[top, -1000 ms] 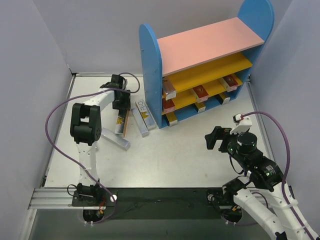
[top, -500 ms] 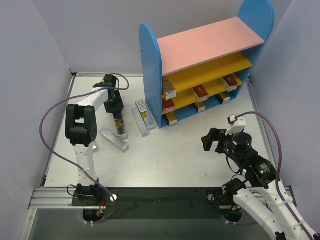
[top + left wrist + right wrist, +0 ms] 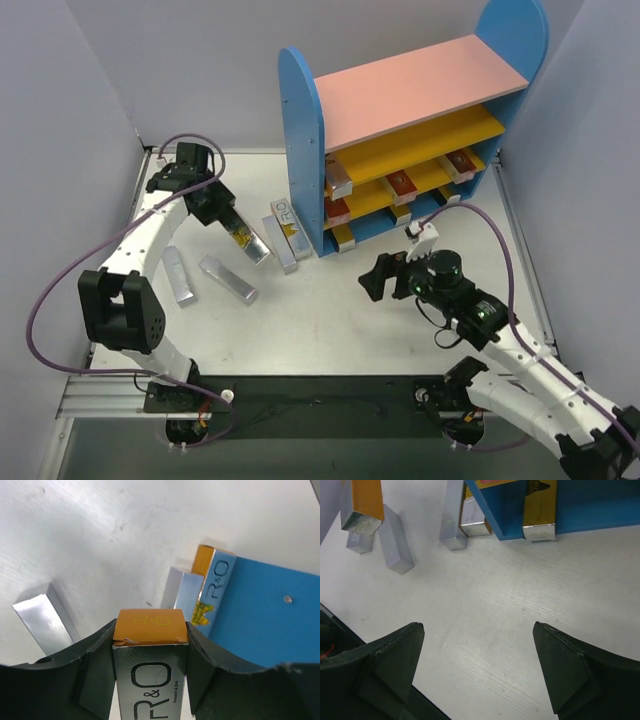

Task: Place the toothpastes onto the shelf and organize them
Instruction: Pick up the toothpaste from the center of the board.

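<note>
left arm swung left, jaws clamped on toothpaste box | right arm stretched forward, jaws apart

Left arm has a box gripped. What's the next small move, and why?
Probably swing the left gripper rightward toward the shelf's open front. It is shut on a silver toothpaste box, lifted off the table, but faces the blue side panel, with two boxes lying against it.

"R&O" on held toothpaste box, end and side; also second box by shelf.
</note>
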Tool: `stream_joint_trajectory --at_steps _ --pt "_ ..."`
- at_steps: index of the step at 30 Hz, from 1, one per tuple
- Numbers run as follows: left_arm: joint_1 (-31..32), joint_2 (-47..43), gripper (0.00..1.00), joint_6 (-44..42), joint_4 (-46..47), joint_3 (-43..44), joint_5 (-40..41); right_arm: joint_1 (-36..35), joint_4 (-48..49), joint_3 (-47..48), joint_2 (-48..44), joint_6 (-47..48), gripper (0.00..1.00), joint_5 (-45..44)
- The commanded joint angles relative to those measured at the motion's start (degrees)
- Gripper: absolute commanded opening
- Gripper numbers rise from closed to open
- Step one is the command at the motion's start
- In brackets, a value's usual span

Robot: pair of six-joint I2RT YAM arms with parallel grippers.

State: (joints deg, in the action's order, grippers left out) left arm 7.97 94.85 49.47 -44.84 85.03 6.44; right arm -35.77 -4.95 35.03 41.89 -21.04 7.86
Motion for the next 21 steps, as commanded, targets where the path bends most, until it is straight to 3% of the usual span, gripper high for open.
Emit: stream_joint_trajectory --at_steps 1,11,21 --pt "3.7 -8.4 0.25 13.1 -1.1 -4.9 -2.9 -2.3 14.3 0.5 5.5 -1.7 0.96 6.2" --pt "14.3 -20.2 0.25 33.2 4.2 -15.0 -3.1 -4.2 32.7 2.6 17.3 -12.6 0.96 14.1" --pt "19.2 -24.0 0.25 39.9 4.6 -17.4 2.7 -6.0 42.1 0.8 17.8 -22.3 0.93 18.2"
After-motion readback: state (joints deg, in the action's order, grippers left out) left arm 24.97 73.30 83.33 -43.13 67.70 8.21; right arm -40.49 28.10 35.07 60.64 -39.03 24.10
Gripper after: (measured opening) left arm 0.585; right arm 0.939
